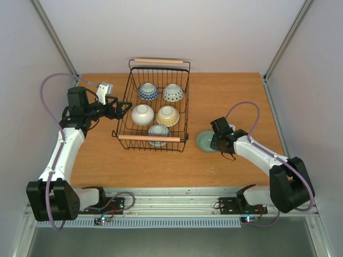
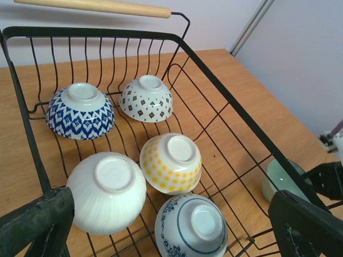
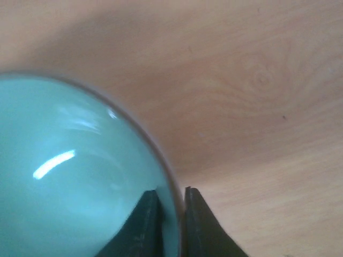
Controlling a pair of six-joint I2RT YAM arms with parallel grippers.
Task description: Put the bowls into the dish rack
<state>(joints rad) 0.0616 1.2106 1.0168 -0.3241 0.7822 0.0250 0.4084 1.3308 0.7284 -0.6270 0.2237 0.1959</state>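
Note:
The black wire dish rack (image 1: 188,101) holds several bowls, all upside down: blue zigzag (image 1: 148,91), brown-diamond (image 1: 172,92), white ribbed (image 1: 142,114), yellow-dotted (image 1: 168,115) and blue floral (image 1: 158,131). A pale green bowl (image 1: 205,141) stands upright on the table, right of the rack's near corner. My right gripper (image 1: 216,140) is shut on its right rim, one finger inside and one outside (image 3: 172,198). My left gripper (image 1: 117,110) is wide open at the rack's left wall, near the white ribbed bowl (image 2: 107,190).
The rack has wooden bar handles at its far end (image 1: 161,61) and near end (image 1: 149,138). The wooden table (image 1: 236,96) is bounded by white walls left, right and behind. The green bowl also shows beyond the rack wall in the left wrist view (image 2: 276,179).

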